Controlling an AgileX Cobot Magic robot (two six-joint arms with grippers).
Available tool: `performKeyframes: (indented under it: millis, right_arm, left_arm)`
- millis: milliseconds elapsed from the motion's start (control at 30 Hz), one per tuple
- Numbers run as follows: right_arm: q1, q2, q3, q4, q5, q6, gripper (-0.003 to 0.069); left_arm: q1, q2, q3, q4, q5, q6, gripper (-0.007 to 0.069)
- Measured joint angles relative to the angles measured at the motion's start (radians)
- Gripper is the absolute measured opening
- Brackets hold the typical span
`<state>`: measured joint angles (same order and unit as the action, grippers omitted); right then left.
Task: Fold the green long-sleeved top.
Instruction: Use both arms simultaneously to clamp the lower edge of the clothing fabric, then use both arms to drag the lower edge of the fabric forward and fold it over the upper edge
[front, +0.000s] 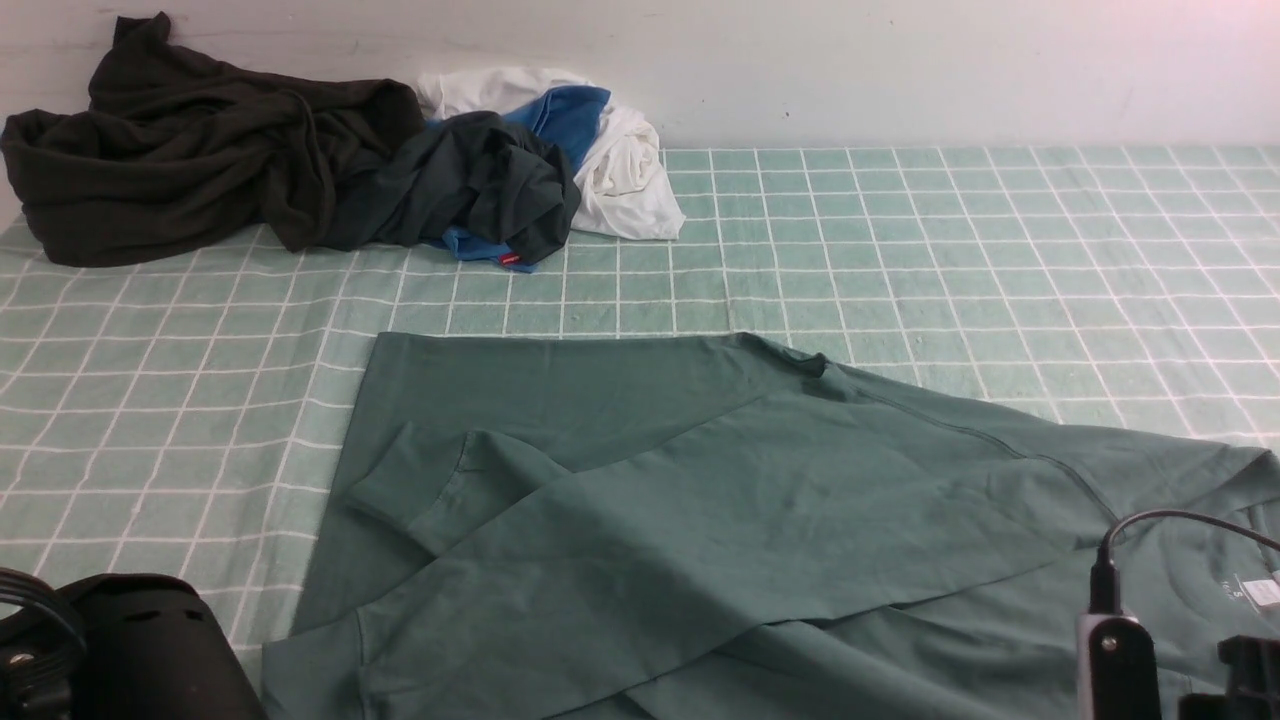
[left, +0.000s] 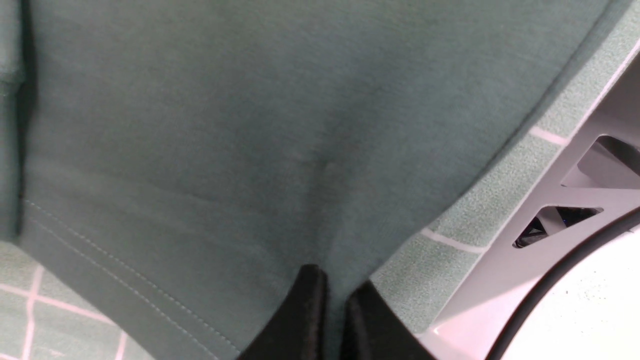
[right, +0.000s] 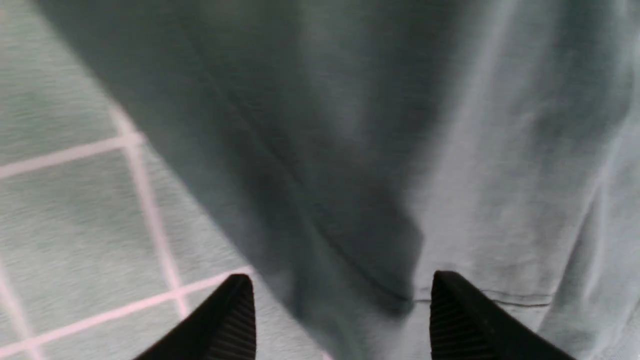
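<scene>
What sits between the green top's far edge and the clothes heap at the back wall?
Nothing but bare checked table cover, seen in the front view; the green long-sleeved top and the heap of clothes lie apart.

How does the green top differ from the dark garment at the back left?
The green long-sleeved top is sage green; the dark garment is nearly black. The top lies spread flat, one sleeve folded across it; the dark garment is crumpled. The top is near the robot; the dark garment sits by the far wall. Both rest on the checked cloth.
</scene>
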<state>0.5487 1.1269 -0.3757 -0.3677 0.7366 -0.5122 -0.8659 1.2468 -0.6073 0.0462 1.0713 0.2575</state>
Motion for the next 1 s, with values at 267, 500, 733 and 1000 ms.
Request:
performKeyframes:
  millis: [267, 500, 733, 1000]
  right_arm:
    - [0.000, 0.072, 0.000, -0.049, -0.037, 0.078, 0.0380]
    - [0.000, 0.072, 0.000, -0.041, -0.033, 0.079, 0.0098]
    - [-0.003, 0.070, -0.130, -0.057, 0.102, 0.079, 0.0006]
    - [-0.210, 0.172, -0.483, 0.037, 0.120, -0.043, 0.0005]
  left_arm:
    - [0.000, 0.000, 0.000, 0.002, -0.001, 0.000, 0.0006]
    - [0.000, 0.000, 0.000, 0.016, -0.005, 0.002, 0.0006]
    - [0.017, 0.000, -0.045, 0.136, 0.028, -0.061, 0.0007]
    - [0.325, 0.055, -0.355, 0.224, 0.065, 0.033, 0.0018]
